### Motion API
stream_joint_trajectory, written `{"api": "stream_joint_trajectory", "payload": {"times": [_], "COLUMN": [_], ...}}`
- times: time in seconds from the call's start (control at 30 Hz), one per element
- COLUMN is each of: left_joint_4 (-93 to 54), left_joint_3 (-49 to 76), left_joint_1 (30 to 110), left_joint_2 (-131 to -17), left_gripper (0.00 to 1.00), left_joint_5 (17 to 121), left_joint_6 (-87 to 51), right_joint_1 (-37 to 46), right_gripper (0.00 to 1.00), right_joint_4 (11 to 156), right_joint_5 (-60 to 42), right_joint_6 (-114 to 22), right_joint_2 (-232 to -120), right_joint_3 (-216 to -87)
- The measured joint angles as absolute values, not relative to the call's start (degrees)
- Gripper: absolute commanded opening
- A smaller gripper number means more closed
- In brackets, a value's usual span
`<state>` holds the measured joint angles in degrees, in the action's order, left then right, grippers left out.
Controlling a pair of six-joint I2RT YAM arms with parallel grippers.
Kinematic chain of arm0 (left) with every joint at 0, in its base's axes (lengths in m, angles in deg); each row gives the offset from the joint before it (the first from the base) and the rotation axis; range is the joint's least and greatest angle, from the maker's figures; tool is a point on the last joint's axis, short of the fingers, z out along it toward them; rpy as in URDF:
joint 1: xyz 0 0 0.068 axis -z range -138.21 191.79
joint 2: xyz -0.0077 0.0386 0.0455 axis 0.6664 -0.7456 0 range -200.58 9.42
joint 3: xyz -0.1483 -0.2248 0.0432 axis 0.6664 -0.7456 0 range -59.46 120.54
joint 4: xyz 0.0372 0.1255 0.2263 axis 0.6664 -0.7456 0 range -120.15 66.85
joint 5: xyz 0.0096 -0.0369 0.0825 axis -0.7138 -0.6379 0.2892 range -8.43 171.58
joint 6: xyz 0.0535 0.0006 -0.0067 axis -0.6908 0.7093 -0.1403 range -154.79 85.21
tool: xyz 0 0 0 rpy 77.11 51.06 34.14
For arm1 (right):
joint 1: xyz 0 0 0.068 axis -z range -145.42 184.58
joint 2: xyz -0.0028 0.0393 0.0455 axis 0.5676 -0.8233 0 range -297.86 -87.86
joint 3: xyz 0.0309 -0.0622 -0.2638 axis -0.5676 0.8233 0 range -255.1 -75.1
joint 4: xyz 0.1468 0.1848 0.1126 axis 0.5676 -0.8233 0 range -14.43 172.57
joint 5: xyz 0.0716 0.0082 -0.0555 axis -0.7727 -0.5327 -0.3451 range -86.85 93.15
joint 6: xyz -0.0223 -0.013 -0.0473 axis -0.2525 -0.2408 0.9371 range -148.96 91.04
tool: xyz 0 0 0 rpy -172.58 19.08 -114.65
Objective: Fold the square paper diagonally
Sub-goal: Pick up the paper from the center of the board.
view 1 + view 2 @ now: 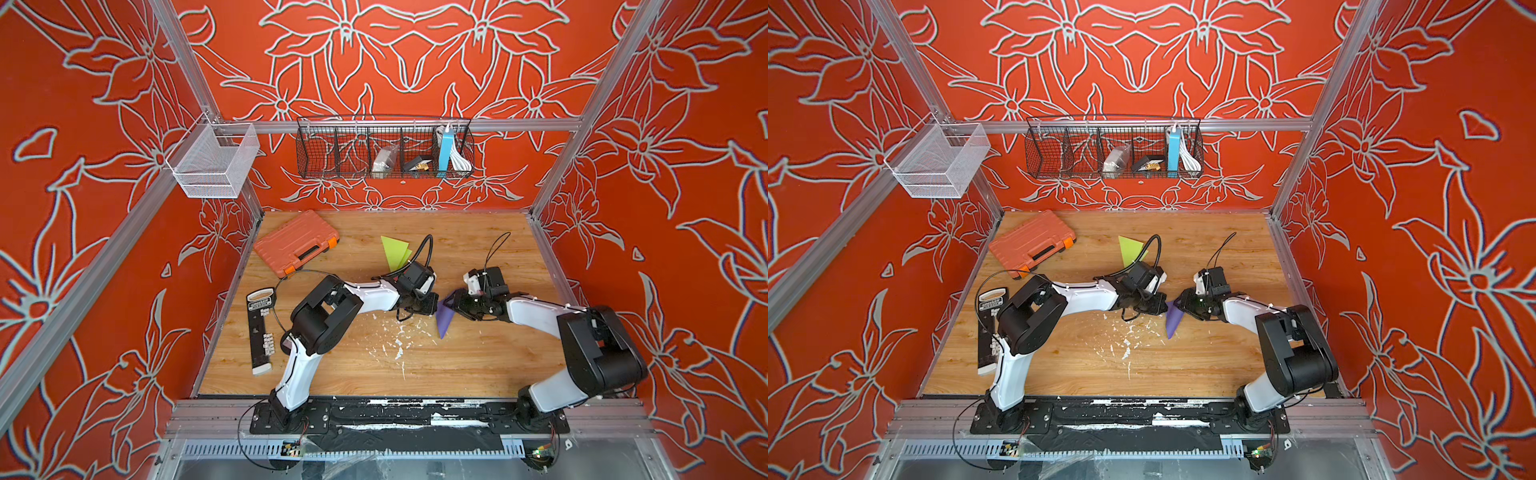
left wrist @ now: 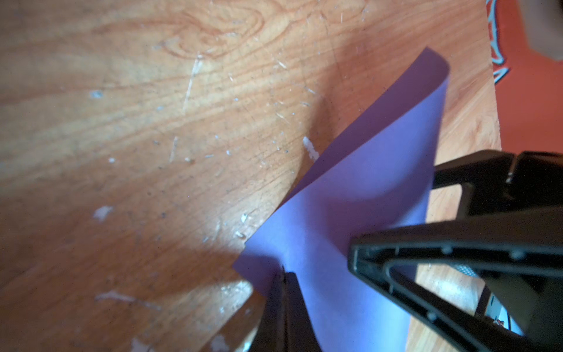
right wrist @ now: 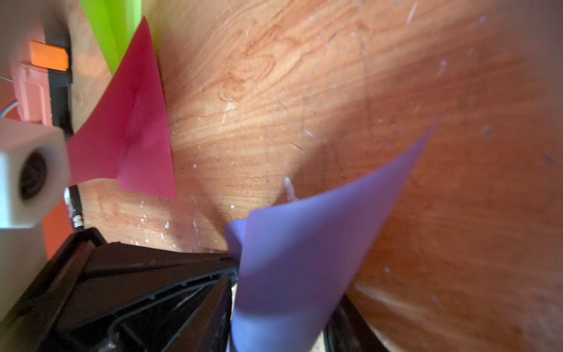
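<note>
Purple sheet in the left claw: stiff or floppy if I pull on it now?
Likely floppy: the purple paper bends in a curve and its free corner curls over. Probably very light, since a corner pinch by the left claw holds it raised. It looks thin, so a hard tug might crease or tear it.

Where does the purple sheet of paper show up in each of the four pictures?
Top view: purple sheet of paper, mid-table.
Top view: the sheet, same place.
Left wrist: close up, corner pinched by the left gripper.
Right wrist: close up, curled.
Shared landmark: white flecks on the wooden tabletop beside it.
</note>
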<state>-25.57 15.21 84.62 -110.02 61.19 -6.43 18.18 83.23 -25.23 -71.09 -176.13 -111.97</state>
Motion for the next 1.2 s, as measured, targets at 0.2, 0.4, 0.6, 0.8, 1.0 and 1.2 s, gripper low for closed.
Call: {"api": "stream_joint_trajectory", "payload": {"times": [0.2, 0.4, 0.6, 0.8, 1.0, 1.2], "left_joint_4": [-25.57, -24.98, -25.15, -27.71, -31.73, -38.64], "left_joint_3": [15.21, 14.75, 11.45, 9.79, 11.28, 16.24], "left_joint_1": [84.62, 84.55, 82.45, 77.78, 75.76, 74.10], "left_joint_2": [-110.02, -109.89, -106.45, -98.30, -90.89, -88.31], "left_gripper": [0.00, 0.10, 0.25, 0.33, 0.35, 0.40], "left_joint_5": [61.04, 60.73, 57.06, 54.20, 53.06, 50.29], "left_joint_6": [-6.43, -6.43, -5.16, -4.49, -4.31, -5.19], "right_joint_1": [18.18, 18.18, 18.33, 19.43, 21.13, 21.22], "right_gripper": [0.40, 0.38, 0.29, 0.22, 0.22, 0.22], "right_joint_4": [86.97, 87.39, 85.49, 84.15, 84.26, 81.42], "right_joint_5": [-26.04, -26.28, -27.00, -30.91, -36.88, -41.56], "right_joint_6": [-73.73, -74.47, -71.50, -66.82, -63.48, -57.93], "right_joint_2": [-176.41, -176.41, -176.15, -175.76, -175.58, -172.59], "right_joint_3": [-110.39, -110.15, -110.39, -112.53, -116.51, -123.31]}}
